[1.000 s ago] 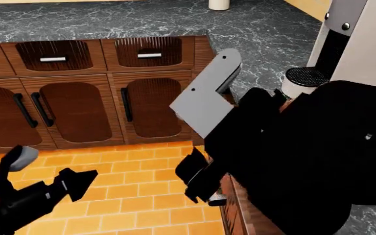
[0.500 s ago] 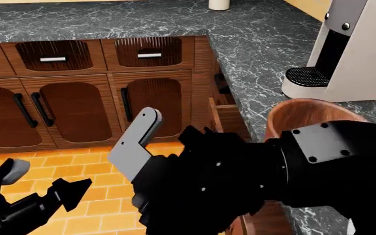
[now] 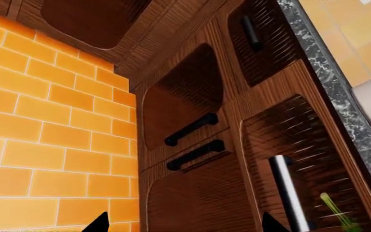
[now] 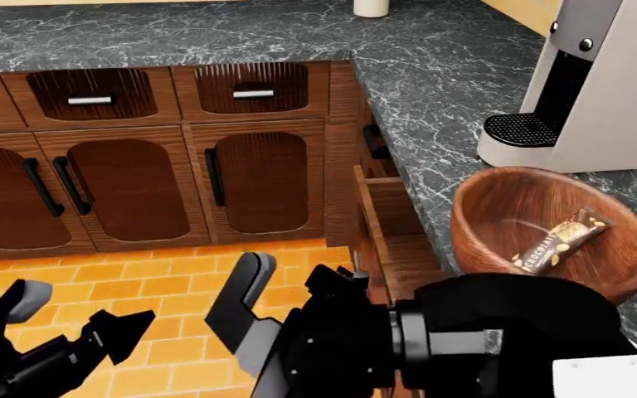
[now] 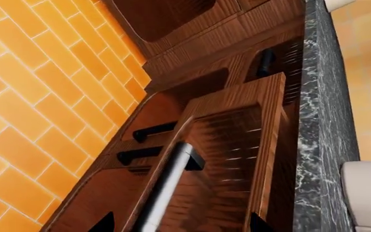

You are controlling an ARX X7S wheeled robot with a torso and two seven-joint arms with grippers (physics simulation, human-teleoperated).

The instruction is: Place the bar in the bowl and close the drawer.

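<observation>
- Orange tiled floor [image 4: 175,274] across the near left, dark wooden cupboards [image 4: 130,182] along the far side, grey marbled counter [image 4: 440,108] running away on the right.
- Nearest, at the left: left gripper [image 4: 75,319] low over the tiles, fingers spread apart, nothing between them, well apart from anything the task concerns.
- Near centre: right gripper [image 5: 179,223] mostly hidden behind its own arm in the head view. Seen from its wrist camera, two dark tips standing apart, empty, with the handle [image 5: 166,188] running between them. Contact with it impossible to tell.
- Just right of that arm: drawer [image 4: 385,232] standing out from the right-hand cabinet, its front facing left into the room. Not yet closed.
- Key relation, judged: drawer front just right of the right gripper, handle's long axis lying near to far, so a push toward the right should send it home. Right arm clearly the nearer one; left arm too far off to help.
- On the counter beyond, at the right: bowl [image 4: 484,215] upright, with the bar [image 4: 562,240] already inside, leaning against the right-hand wall, lettering up.
- Farthest right: white coffee machine [image 4: 606,91] just behind the bowl.
</observation>
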